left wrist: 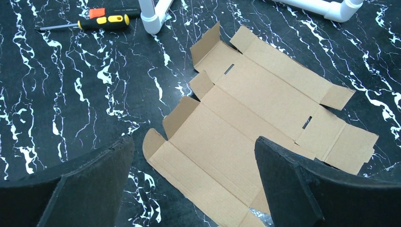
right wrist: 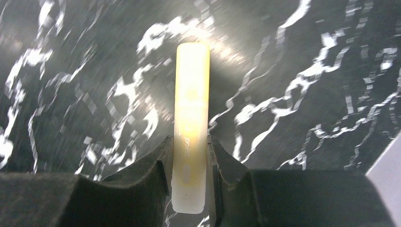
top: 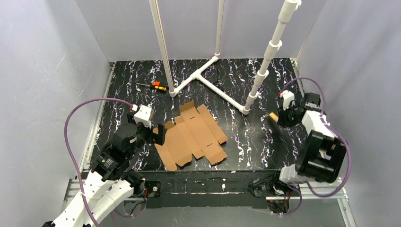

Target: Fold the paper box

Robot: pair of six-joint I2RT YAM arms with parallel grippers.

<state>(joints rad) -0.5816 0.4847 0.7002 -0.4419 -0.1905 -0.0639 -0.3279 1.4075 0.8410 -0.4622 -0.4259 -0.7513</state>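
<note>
The top view alone shows the whole layout. The paper box (top: 191, 135) is an unfolded brown cardboard sheet lying on the black marbled table (top: 265, 142), left of centre and close to the near edge. The left gripper (top: 158, 134) is at the sheet's left edge, and the right gripper (top: 279, 117) is well apart from it on the far right. A white pipe frame (top: 208, 78) stands behind the sheet, and an orange-and-black screwdriver (top: 156, 86) lies at the back left. The left wrist camera adds detail the overhead picture blurs. The paper box (left wrist: 255, 123) has scored panels, two narrow slots and several small side flaps tilted up off the table. The left gripper (left wrist: 194, 156) has its dark fingers (left wrist: 90, 184) spread as wide as they go, with nothing between them but the sheet below. They do not touch it. The screwdriver (left wrist: 94, 22) and a pipe end (left wrist: 153, 14) show along the top edge. The right wrist camera sees no cardboard. It shows the right gripper (right wrist: 190, 156) closed partway, clamped on a pale yellow stick (right wrist: 191, 109) that juts forward over the marbled surface. From above, only the stick's tip (top: 273, 116) shows.
</note>
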